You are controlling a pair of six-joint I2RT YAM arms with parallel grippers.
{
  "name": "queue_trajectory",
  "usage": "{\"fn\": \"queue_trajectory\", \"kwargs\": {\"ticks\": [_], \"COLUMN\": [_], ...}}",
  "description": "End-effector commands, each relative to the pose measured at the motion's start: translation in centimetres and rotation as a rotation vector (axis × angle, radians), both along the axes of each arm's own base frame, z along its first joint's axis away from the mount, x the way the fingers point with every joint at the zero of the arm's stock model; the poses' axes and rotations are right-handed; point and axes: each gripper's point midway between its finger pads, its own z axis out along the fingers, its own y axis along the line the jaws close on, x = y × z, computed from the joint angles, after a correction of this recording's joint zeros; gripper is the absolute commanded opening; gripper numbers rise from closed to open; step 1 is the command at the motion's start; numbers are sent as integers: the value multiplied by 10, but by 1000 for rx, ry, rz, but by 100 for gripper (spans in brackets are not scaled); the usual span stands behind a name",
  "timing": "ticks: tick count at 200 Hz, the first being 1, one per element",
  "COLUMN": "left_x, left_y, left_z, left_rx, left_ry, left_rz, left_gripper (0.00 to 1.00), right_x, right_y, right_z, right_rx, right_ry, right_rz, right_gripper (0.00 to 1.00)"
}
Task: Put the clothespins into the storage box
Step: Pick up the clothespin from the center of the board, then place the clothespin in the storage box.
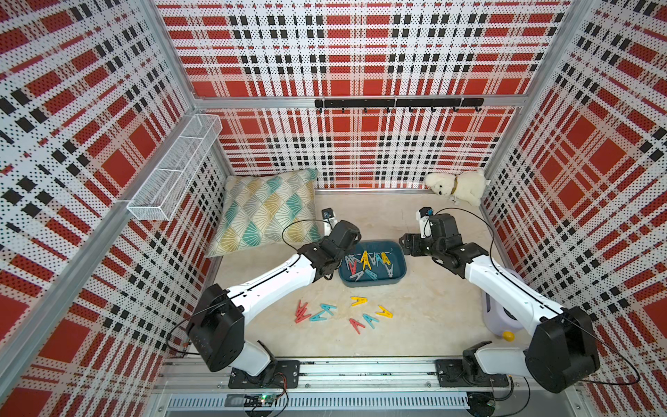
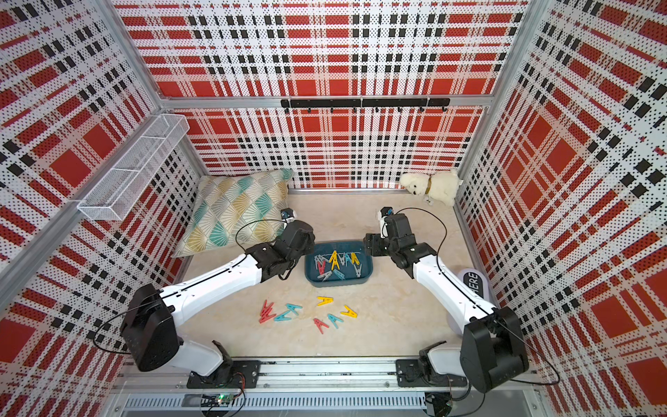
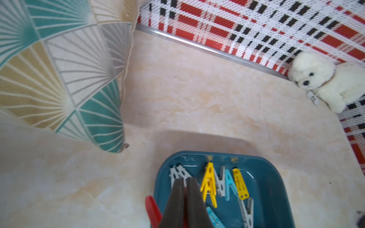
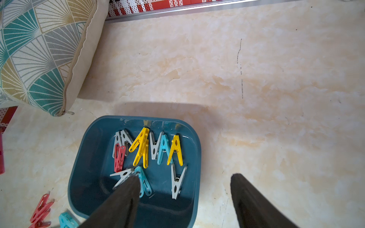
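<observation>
The storage box point(image 1: 375, 283) point(image 2: 337, 282) was seen near the middle of the desk point(image 1: 426, 325), between the two wrists. A mixed lot of clothespins point(image 1: 366, 260) point(image 4: 140, 147) lay inside it: yellow, grey, teal and one red. In both top views its left end was covered by the left wrist housing point(image 1: 343, 234). In both wrist views its near side was cut off by the frame edge and the dark fingers. The loose clothespins point(image 1: 359, 300) point(image 2: 325, 300) were scattered on the desk in front of the box, apart from it. Two red ones overlapped, so their number was hard to make out.

The left gripper point(image 3: 184, 179) was closed tight on a red clothespin point(image 3: 153, 210) at the box's left end. Only a thin red strip between the fingers and one red leg beside them were shown. It was well above the box.

The right gripper point(image 4: 185, 176) stood wide open at the box's right end, with nothing grasped. One finger point(image 4: 126, 197) was seen over the box interior and the other over bare desk beside the rim. The finger over the box did not touch the teal and grey pegs seen at its tip.
</observation>
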Motion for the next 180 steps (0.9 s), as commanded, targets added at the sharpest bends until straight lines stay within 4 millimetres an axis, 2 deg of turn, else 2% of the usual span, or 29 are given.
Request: {"fn": "queue_trajectory", "kwargs": {"ticks": [1, 39, 78, 116, 172, 180], "left_x": [-1, 8, 23, 27, 32, 32], "left_y": [-24, -78, -113, -131, -136, -135], "left_z": [-22, -54, -92, -123, -149, -149], "left_rx": [87, 80, 70, 76, 97, 94], "left_ry": [49, 91, 135, 178, 214, 216], "left_rz": [-74, -192, -254, -294, -304, -304], "left_gripper": [0, 0, 0, 0, 0, 3], "right_x": [-5, -6, -12, -17, -21, -21], "right_y": [-3, -10, -17, -23, -26, -26], "right_z": [6, 6, 4, 6, 9, 9], "right_rx": [-19, -32, -45, -54, -56, -58], "right_ry": [-16, -20, -17, -17, -21, -19], "right_rz": [-5, -39, -64, -80, -88, -89], "right_gripper": [79, 80, 80, 80, 80, 80]}}
